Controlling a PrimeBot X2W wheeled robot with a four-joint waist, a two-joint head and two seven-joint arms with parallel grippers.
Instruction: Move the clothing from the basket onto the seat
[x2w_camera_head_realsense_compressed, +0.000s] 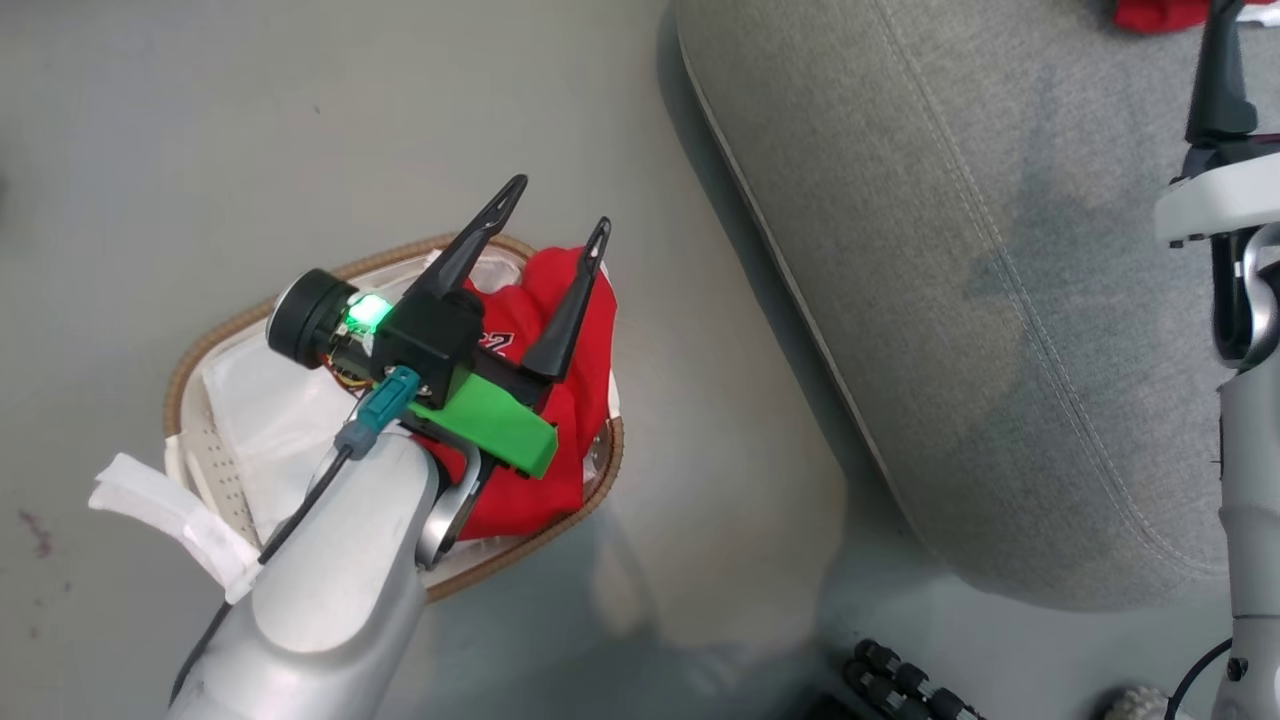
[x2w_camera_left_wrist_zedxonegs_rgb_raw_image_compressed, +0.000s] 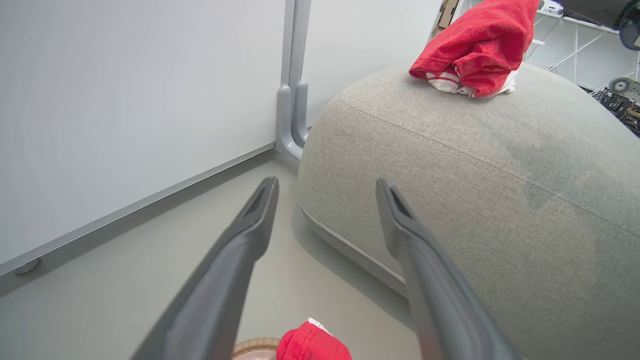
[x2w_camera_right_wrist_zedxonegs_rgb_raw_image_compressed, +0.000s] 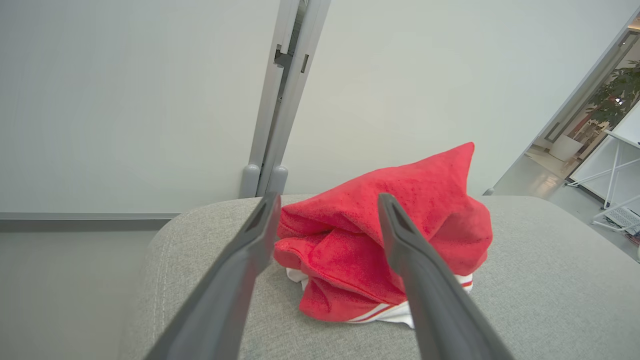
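Left gripper (x2w_camera_head_realsense_compressed: 559, 203): we hold it spread and empty over the jersey (x2w_camera_head_realsense_compressed: 590, 400) in the basket (x2w_camera_head_realsense_compressed: 205, 348), still moving and pointing level.
Right gripper (x2w_camera_right_wrist_zedxonegs_rgb_raw_image_compressed: 328, 200): spread, empty, with the garment (x2w_camera_right_wrist_zedxonegs_rgb_raw_image_compressed: 350, 250) resting on the far seat (x2w_camera_right_wrist_zedxonegs_rgb_raw_image_compressed: 550, 300).

The right end effector (x2w_camera_right_wrist_zedxonegs_rgb_raw_image_compressed: 327, 200) has its two dark fingers (x2w_camera_right_wrist_zedxonegs_rgb_raw_image_compressed: 227, 295) spread wide apart. Between and beyond their tips lies a crumpled red garment (x2w_camera_right_wrist_zedxonegs_rgb_raw_image_compressed: 345, 250) with white striped trim at its lower edge. It rests on the rounded top of the light grey seat (x2w_camera_right_wrist_zedxonegs_rgb_raw_image_compressed: 550, 280), near its far edge. Whether the fingers touch the cloth cannot be told. Behind stands a pale wall (x2w_camera_right_wrist_zedxonegs_rgb_raw_image_compressed: 125, 100) with a grey upright post (x2w_camera_right_wrist_zedxonegs_rgb_raw_image_compressed: 280, 100), and grey floor (x2w_camera_right_wrist_zedxonegs_rgb_raw_image_compressed: 65, 290) lies at left.
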